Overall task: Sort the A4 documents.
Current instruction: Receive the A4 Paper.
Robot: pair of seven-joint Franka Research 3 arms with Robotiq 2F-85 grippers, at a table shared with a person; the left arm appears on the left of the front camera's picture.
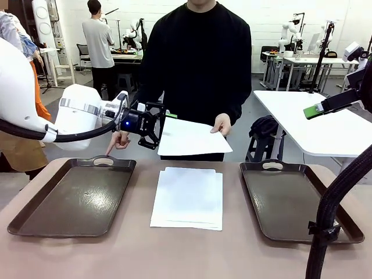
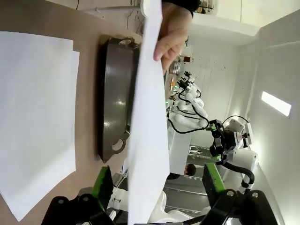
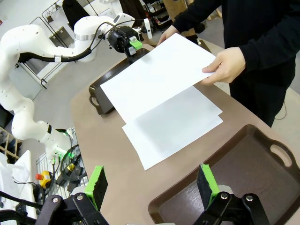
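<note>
A plain white A4 paper sheet (image 1: pixel 192 138) hangs just above and behind the flat stack of white A4 sheets (image 1: pixel 189 197), pinched at one corner by a person's hand (image 1: pixel 221 124). The black left gripper (image 1: pixel 160 127) straddles its opposite edge, jaws wide, not clamped. Right of the stack, the right gripper (image 3: pixel 152 180) gapes empty.

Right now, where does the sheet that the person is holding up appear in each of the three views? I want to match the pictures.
Front view: the held sheet is at centre, above the table, in the person's hand.
Left wrist view: the held sheet runs edge-on down the middle, between the open fingers of the left gripper.
Right wrist view: the held sheet is upper centre.
Shared landmark: the paper stack lying on the table.
</note>
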